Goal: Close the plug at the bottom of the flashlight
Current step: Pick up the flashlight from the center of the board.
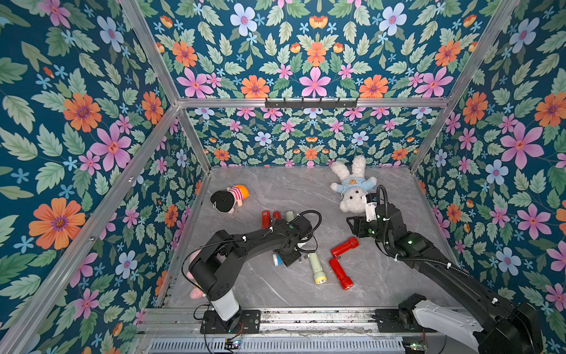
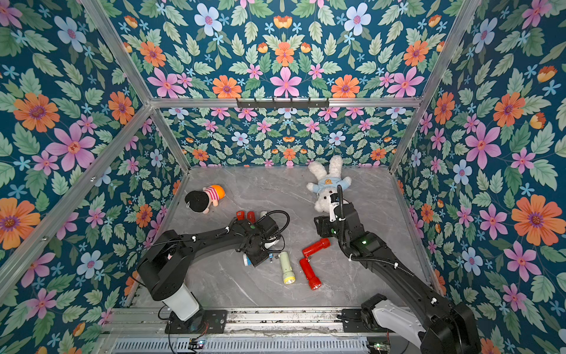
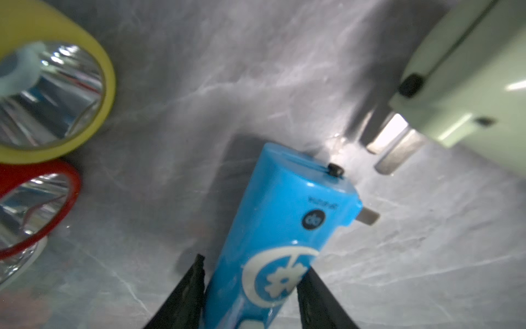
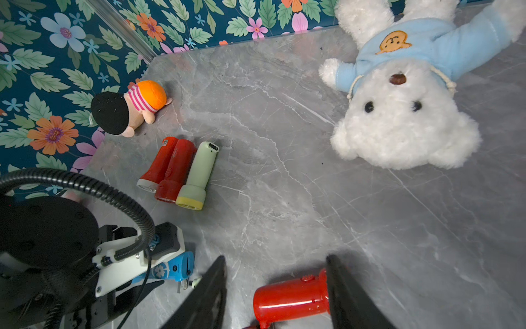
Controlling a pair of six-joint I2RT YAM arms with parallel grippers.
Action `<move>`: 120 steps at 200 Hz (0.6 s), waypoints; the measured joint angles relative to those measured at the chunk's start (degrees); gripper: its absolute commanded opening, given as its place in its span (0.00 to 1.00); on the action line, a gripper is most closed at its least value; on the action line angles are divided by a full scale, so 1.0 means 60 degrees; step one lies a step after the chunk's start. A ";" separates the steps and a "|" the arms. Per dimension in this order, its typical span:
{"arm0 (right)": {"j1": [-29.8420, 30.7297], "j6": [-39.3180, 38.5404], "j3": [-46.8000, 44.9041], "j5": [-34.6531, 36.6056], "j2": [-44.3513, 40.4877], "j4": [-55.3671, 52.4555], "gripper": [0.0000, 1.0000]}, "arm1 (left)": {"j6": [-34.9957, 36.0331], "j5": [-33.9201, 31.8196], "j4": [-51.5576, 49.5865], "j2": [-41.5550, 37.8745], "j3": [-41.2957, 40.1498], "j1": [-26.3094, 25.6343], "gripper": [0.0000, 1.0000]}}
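My left gripper [image 3: 254, 266] is part open around a blue flashlight [image 3: 273, 228] that lies on the grey table. At the flashlight's bottom end a metal plug prong [image 3: 368, 217] sticks out sideways. In both top views the arm hides most of the blue flashlight [image 1: 278, 260] [image 2: 247, 260]. The right wrist view shows it [image 4: 173, 269] with its prongs pointing down. A pale green flashlight [image 1: 315, 266] lies just beside it, its own prongs [image 3: 395, 145] folded out. My right gripper [image 4: 275, 257] hangs open above a red flashlight [image 4: 290, 299] that lies on the table.
A second red flashlight [image 1: 340, 274] touches the first [image 1: 344, 246]. Two red flashlights and a pale green one [image 4: 199, 171] lie side by side further back. A white plush bear [image 1: 352, 187] and a small doll [image 1: 229, 199] lie near the back. Flowered walls enclose the table.
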 measured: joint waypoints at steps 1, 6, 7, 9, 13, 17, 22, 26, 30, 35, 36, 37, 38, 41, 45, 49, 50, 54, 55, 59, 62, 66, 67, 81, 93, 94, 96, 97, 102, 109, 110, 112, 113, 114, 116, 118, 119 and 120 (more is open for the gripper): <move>0.0000 0.0004 0.0000 0.0000 0.0000 0.0000 0.57 | 0.0000 0.0004 0.0000 -0.0007 0.0000 0.0000 0.50; 0.0000 0.0004 -0.0011 -0.0007 0.0000 0.0004 0.57 | 0.0000 0.0051 0.0000 -0.0040 -0.0007 -0.0004 0.49; 0.0000 0.0004 -0.0015 -0.0007 0.0000 0.0007 0.57 | 0.0000 0.0055 0.0000 -0.0044 -0.0007 -0.0004 0.49; 0.0000 0.0004 -0.0018 -0.0011 0.0000 0.0011 0.57 | 0.0000 0.0066 0.0004 -0.0058 -0.0011 -0.0004 0.48; -0.0004 0.0007 -0.0029 -0.0007 0.0000 0.0011 0.57 | 0.0000 0.0124 0.0000 -0.0080 -0.0018 -0.0004 0.48; -0.0004 0.0007 -0.0036 -0.0011 0.0000 0.0011 0.57 | 0.0000 0.0193 -0.0011 -0.0095 -0.0018 -0.0004 0.49; -0.0004 0.0015 -0.0047 -0.0011 0.0000 0.0007 0.57 | 0.0004 0.0244 -0.0015 -0.0109 -0.0018 -0.0004 0.49; -0.0007 0.0029 -0.0058 -0.0025 0.0000 0.0011 0.57 | 0.0000 0.0255 -0.0011 -0.0109 -0.0018 -0.0011 0.50; -0.0015 0.0029 -0.0069 -0.0033 0.0000 0.0011 0.57 | 0.0000 0.0270 -0.0007 -0.0109 -0.0018 -0.0018 0.50; -0.0018 0.0033 -0.0076 -0.0033 0.0000 0.0011 0.57 | 0.0000 0.0317 -0.0007 -0.0095 -0.0022 -0.0022 0.51; -0.0022 0.0033 -0.0080 -0.0033 0.0000 0.0011 0.57 | 0.0000 0.0328 -0.0007 -0.0091 -0.0022 -0.0025 0.51; -0.0022 0.0033 -0.0080 -0.0033 0.0000 0.0011 0.57 | 0.0000 0.0335 -0.0004 -0.0087 -0.0022 -0.0029 0.51; -0.0022 0.0033 -0.0084 -0.0033 0.0000 0.0011 0.57 | 0.0000 0.0350 0.0000 -0.0080 -0.0025 -0.0029 0.51; -0.0022 0.0033 -0.0087 -0.0033 0.0000 0.0015 0.57 | 0.0000 0.0379 0.0004 -0.0066 -0.0029 -0.0033 0.51; -0.0022 0.0033 -0.0091 -0.0033 0.0000 0.0004 0.57 | 0.0000 0.0397 0.0000 -0.0033 -0.0029 -0.0040 0.51; -0.0022 0.0033 -0.0095 -0.0033 -0.0011 0.0000 0.57 | 0.0000 0.0430 -0.0004 0.0018 -0.0029 -0.0047 0.52; -0.0026 0.0033 -0.0098 -0.0033 -0.0011 0.0000 0.57 | 0.0000 0.0437 -0.0004 0.0025 -0.0029 -0.0051 0.52; -0.0029 0.0033 -0.0102 -0.0033 -0.0025 0.0000 0.57 | 0.0000 0.0448 -0.0004 0.0076 -0.0029 -0.0058 0.52; -0.0029 0.0036 -0.0106 -0.0033 -0.0033 0.0000 0.57 | 0.0000 0.0448 0.0000 0.0098 -0.0029 -0.0062 0.52; -0.0029 0.0036 -0.0109 -0.0033 -0.0058 0.0000 0.57 | 0.0000 0.0448 0.0000 0.0153 -0.0029 -0.0076 0.52; -0.0029 0.0036 -0.0120 -0.0033 -0.0084 -0.0004 0.58 | 0.0000 0.0452 0.0000 0.0200 -0.0025 -0.0084 0.52; -0.0029 0.0036 -0.0127 -0.0033 -0.0117 0.0000 0.57 | 0.0000 0.0459 -0.0004 0.0255 -0.0022 -0.0095 0.52; -0.0029 0.0036 -0.0131 -0.0033 -0.0120 0.0000 0.57 | 0.0000 0.0466 -0.0004 0.0277 -0.0022 -0.0098 0.52; -0.0047 0.0040 -0.0160 -0.0029 -0.0222 0.0000 0.58 | 0.0000 0.0528 -0.0007 0.0474 0.0000 -0.0131 0.47; -0.0047 0.0040 -0.0186 -0.0022 -0.0299 -0.0011 0.58 | 0.0007 0.0637 -0.0033 0.0561 0.0029 -0.0146 0.40; -0.0047 0.0040 -0.0189 -0.0022 -0.0306 -0.0015 0.58 | 0.0007 0.0641 -0.0033 0.0561 0.0029 -0.0146 0.39; -0.0047 0.0040 -0.0193 -0.0018 -0.0317 -0.0011 0.58 | 0.0000 0.0656 -0.0051 0.0565 0.0036 -0.0153 0.38; -0.0047 0.0040 -0.0197 -0.0018 -0.0321 -0.0011 0.58 | 0.0000 0.0656 -0.0055 0.0568 0.0040 -0.0153 0.37; -0.0051 0.0040 -0.0197 0.0007 -0.0350 -0.0025 0.58 | 0.0004 0.0681 -0.0069 0.0572 0.0051 -0.0164 0.31; -0.0058 0.0040 -0.0208 0.0007 -0.0375 -0.0022 0.58 | 0.0000 0.0659 -0.0073 0.0565 0.0058 -0.0175 0.18; -0.0062 0.0040 -0.0208 0.0007 -0.0379 -0.0022 0.58 | 0.0000 0.0659 -0.0073 0.0565 0.0058 -0.0175 0.16; -0.0066 0.0040 -0.0211 0.0011 -0.0386 -0.0022 0.58 | 0.0000 0.0663 -0.0073 0.0561 0.0058 -0.0182 0.13; -0.0066 0.0040 -0.0211 0.0011 -0.0386 -0.0018 0.58 | -0.0004 0.0663 -0.0076 0.0557 0.0058 -0.0186 0.12; -0.0066 0.0040 -0.0215 0.0011 -0.0390 -0.0018 0.58 | 0.0000 0.0663 -0.0076 0.0546 0.0058 -0.0193 0.10; -0.0066 0.0040 -0.0215 0.0011 -0.0390 -0.0022 0.58 | -0.0004 0.0663 -0.0076 0.0535 0.0058 -0.0200 0.07; -0.0069 0.0040 -0.0219 0.0015 -0.0393 -0.0029 0.58 | 0.0000 0.0663 -0.0080 0.0521 0.0058 -0.0208 0.04; -0.0069 0.0040 -0.0219 0.0015 -0.0393 -0.0029 0.58 | 0.0000 0.0663 -0.0080 0.0517 0.0055 -0.0208 0.02; -0.0073 0.0040 -0.0219 0.0015 -0.0397 -0.0029 0.58 | -0.0004 0.0663 -0.0080 0.0503 0.0055 -0.0208 0.00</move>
